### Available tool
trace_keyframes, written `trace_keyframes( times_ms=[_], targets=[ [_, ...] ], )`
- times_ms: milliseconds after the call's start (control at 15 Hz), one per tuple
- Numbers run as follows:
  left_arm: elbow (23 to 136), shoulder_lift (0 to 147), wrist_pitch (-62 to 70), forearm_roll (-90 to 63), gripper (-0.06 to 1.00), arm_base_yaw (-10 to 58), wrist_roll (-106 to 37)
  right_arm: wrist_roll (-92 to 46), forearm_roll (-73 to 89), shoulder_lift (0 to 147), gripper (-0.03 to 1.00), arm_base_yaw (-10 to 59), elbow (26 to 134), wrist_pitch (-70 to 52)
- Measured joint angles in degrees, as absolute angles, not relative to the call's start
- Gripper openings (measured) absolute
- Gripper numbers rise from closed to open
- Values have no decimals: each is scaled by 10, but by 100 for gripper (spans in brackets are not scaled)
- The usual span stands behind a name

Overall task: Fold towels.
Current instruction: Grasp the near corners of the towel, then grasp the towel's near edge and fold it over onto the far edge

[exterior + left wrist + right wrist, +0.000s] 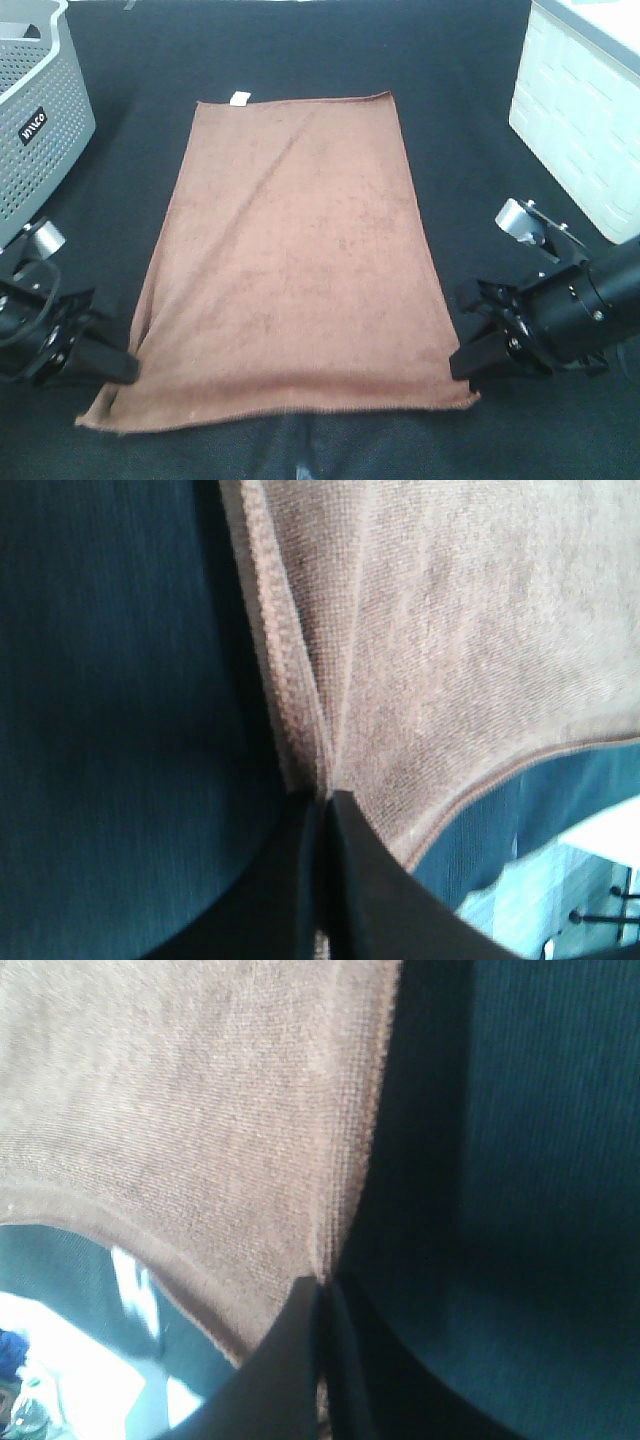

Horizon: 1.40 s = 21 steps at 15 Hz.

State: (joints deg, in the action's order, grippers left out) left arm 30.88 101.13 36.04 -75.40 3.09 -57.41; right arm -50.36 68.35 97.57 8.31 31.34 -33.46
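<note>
The reddish-brown towel lies spread flat on the black table, its long side running from front to back, with a small white tag on the far short edge. My left gripper is shut on the towel's left hem near the front corner; the left wrist view shows the black jaws closed on a pinched fold of hem. My right gripper is shut on the right hem near the front corner, and the right wrist view shows the jaws pinching the edge.
A grey perforated basket stands at the back left. A white box stands at the back right. Black table surface surrounds the towel.
</note>
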Motion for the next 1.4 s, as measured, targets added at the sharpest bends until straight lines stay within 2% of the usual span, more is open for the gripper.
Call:
trace_keyframes(
  times_ms=[400, 733, 1000, 1400],
  targets=[
    [219, 933, 374, -713, 1, 31, -548, -501, 677, 917, 0, 83, 213, -355],
    [227, 927, 368, -741, 1, 31, -543, -492, 667, 912, 0, 83, 264, -362],
    [355, 943, 355, -709, 1, 31, -470, -399, 582, 942, 0, 83, 417, -387],
    [629, 1103, 352, -650, 1, 31, -363, -272, 467, 1121, 0, 83, 773, -452]
  ],
)
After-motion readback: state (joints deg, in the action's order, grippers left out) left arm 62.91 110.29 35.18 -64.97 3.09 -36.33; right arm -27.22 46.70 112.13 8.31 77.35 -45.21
